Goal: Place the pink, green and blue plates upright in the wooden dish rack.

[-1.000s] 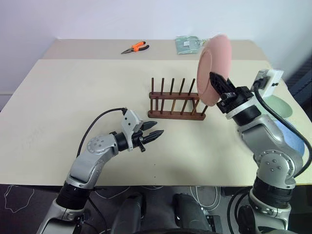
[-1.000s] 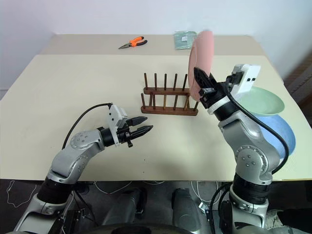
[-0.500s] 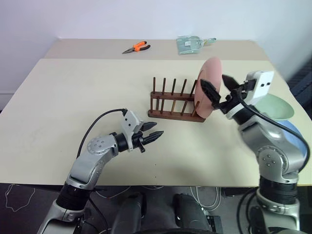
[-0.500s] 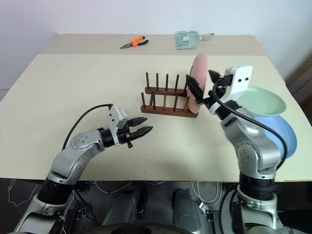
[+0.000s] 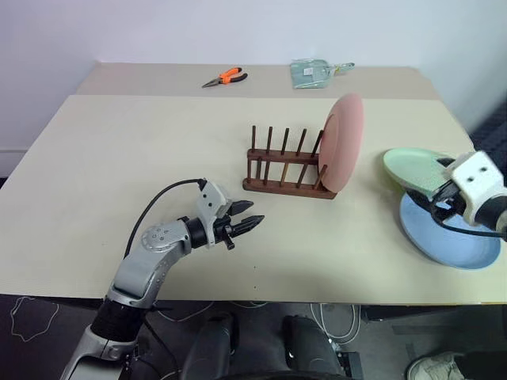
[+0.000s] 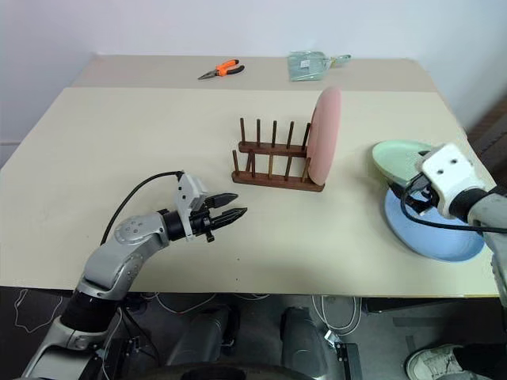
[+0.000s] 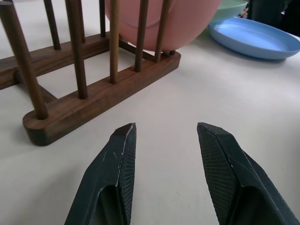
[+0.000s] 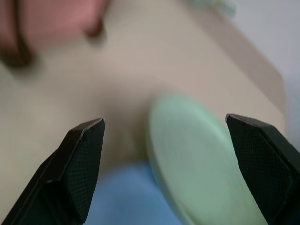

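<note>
Beige table [image 5: 119,158] — white wall [image 5: 198,32]

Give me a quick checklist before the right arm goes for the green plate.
1. Pink plate standing upright in the end slot of the wooden dish rack: ok.
2. Right gripper jaws wide open, nothing held: ok.
3. Green plate in front of the right gripper, resting tilted on the blue plate: ok.
4. Free slots left in the rack beside the pink plate: ok.
5. Left gripper empty, jaws apart, clear of the rack: ok.
6. Whether the open jaws line up with the green plate's rim: cannot tell.
</note>
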